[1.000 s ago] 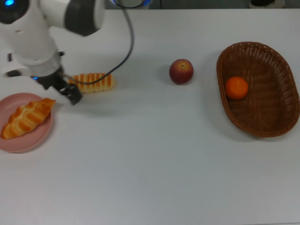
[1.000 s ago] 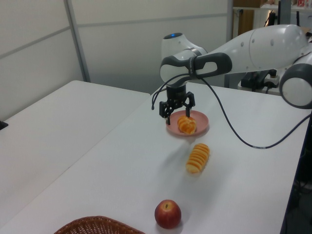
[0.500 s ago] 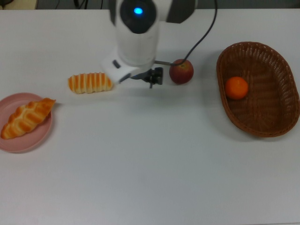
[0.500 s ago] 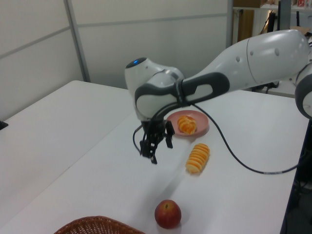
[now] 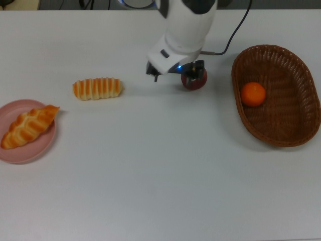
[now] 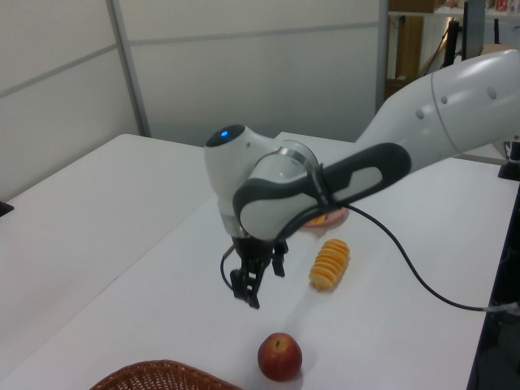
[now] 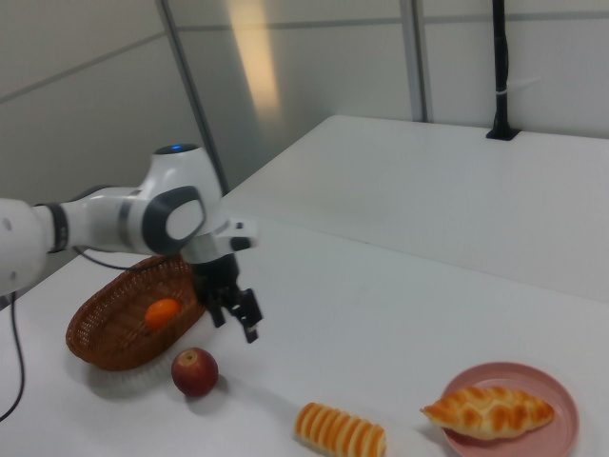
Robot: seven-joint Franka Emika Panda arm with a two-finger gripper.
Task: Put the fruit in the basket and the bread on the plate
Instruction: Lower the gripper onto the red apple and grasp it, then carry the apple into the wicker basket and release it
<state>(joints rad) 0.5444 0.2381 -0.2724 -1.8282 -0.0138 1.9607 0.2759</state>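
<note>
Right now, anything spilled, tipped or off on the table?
Nothing stands out. The orange sits in the basket, the braided loaf on the plate, one tip past the rim. The apple and ridged roll lie on the table, intact.

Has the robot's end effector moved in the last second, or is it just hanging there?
Yes. In the top view the end effector has travelled from beside the pink plate rightward, past the striped roll, to the apple.

Top view, L to R on tabletop (image 5: 150, 191): plate (image 5: 42, 149) w/ braided loaf (image 5: 27, 125) on it, ridged roll (image 5: 98, 88) just right of plate, apple (image 5: 195, 82) mid, basket (image 5: 281, 95) far right w/ orange (image 5: 253, 94) inside. Pincer (image 6: 253, 283) above tabletop, btwn roll & apple, near apple.
</note>
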